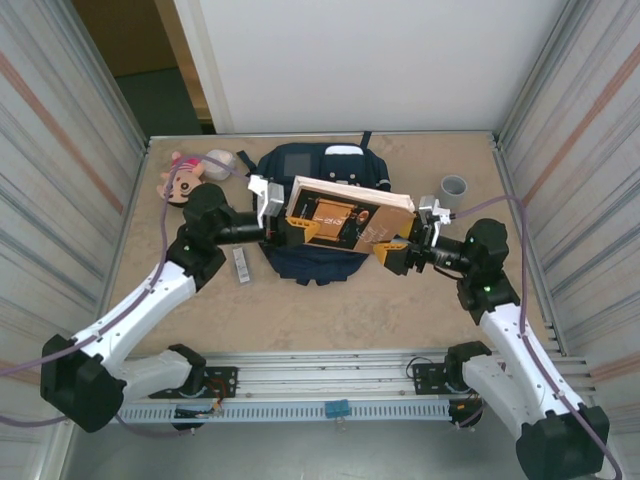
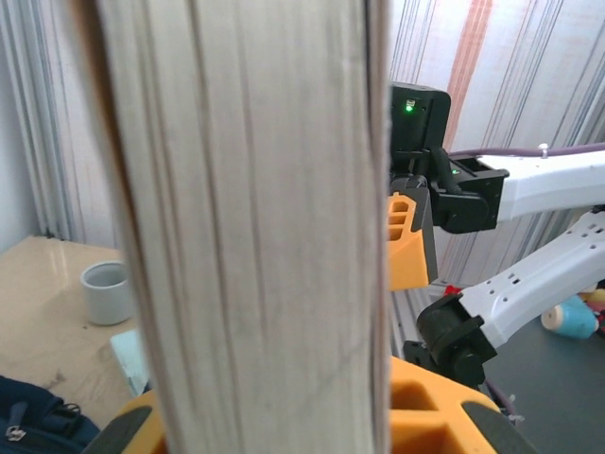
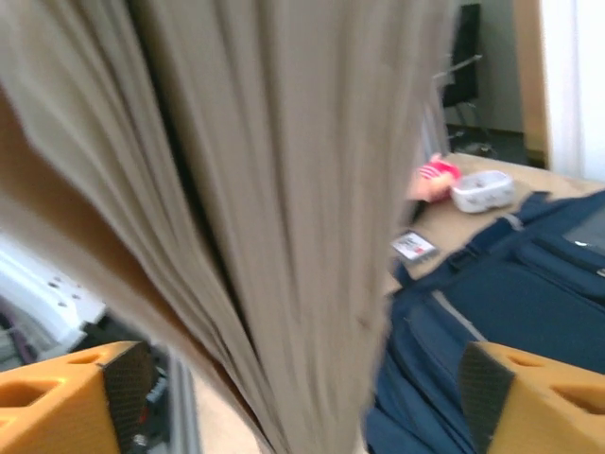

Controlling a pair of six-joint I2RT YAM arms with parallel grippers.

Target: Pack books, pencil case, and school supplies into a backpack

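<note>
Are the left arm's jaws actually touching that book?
Touching. The left wrist view shows the book wedged between the left gripper's jaws, both orange fingers pressed against its covers.

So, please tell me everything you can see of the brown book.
The brown book has a darker picture panel on its cover and pale page edges. It is held tilted above the navy backpack. The left gripper clamps one end; the other end sits between the jaws of the right gripper, contact unclear.
</note>
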